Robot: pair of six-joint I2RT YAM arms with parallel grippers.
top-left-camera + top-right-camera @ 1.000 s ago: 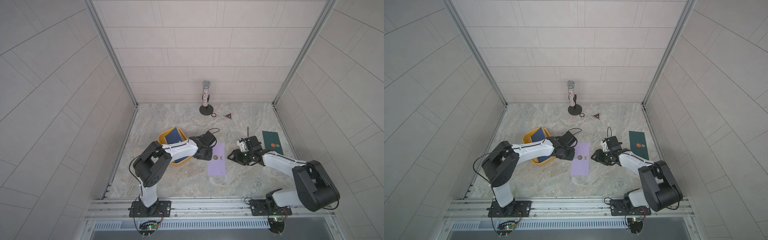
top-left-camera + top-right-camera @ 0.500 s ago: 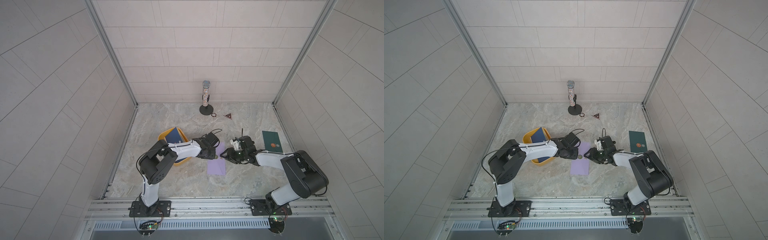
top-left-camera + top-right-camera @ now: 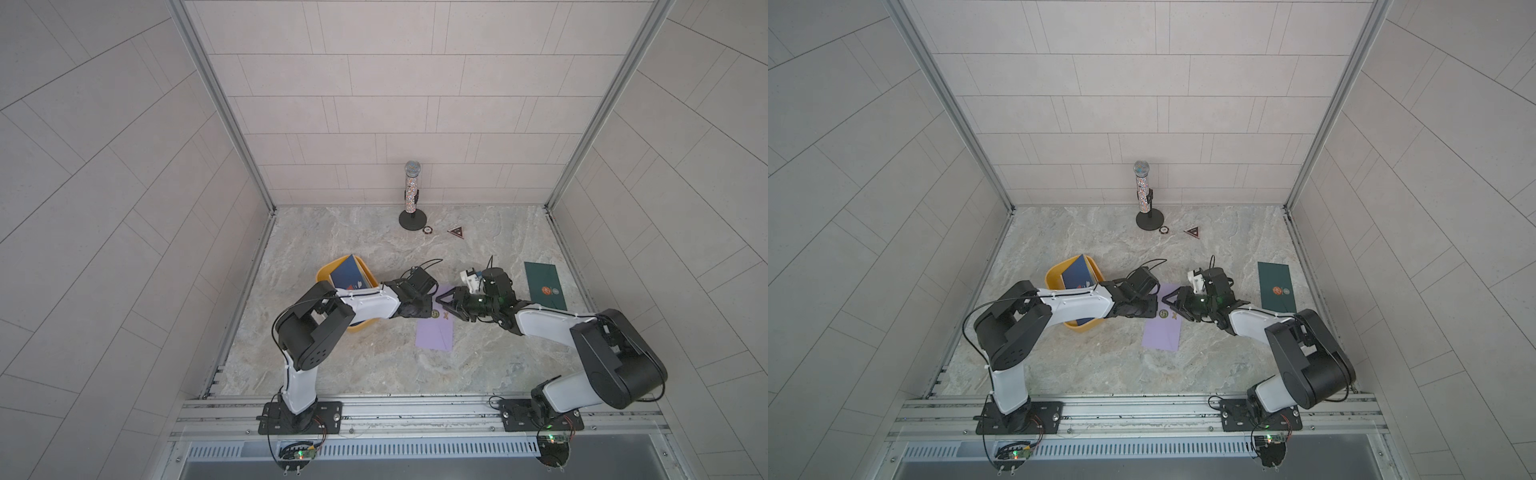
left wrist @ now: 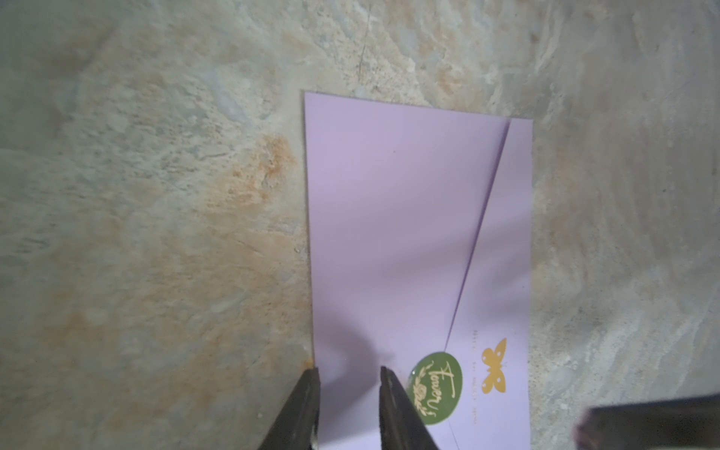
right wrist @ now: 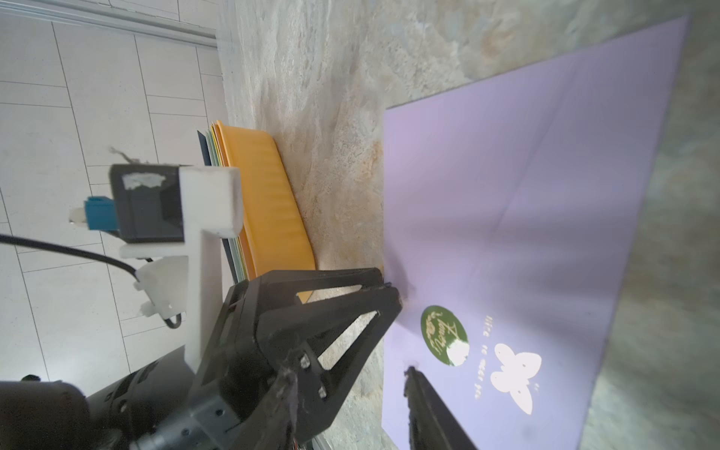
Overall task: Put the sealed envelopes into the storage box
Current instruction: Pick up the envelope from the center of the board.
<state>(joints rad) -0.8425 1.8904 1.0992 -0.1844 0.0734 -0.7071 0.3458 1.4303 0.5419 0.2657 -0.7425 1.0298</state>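
The lilac paper envelope [image 4: 409, 233] lies flat just beside the shallow yellow plastic tray [image 5: 269, 210], which holds a leaning stack topped by a dark blue envelope [image 3: 349, 274]. The left gripper [image 4: 348, 382] straddles its long edge, jaws narrowly apart and gripping nothing. The right gripper [image 3: 441, 306], also apart and empty, hovers by the round green seal [image 4: 436, 387]; contact is hard to judge. On the smooth marble-patterned tabletop [image 4: 156, 195] the paper may skate away or crease when pinched, and the crowded grippers could collide. Pale tiled walls [image 3: 395, 104] enclose the cell, and a dark green envelope [image 3: 545, 284] lies well apart.
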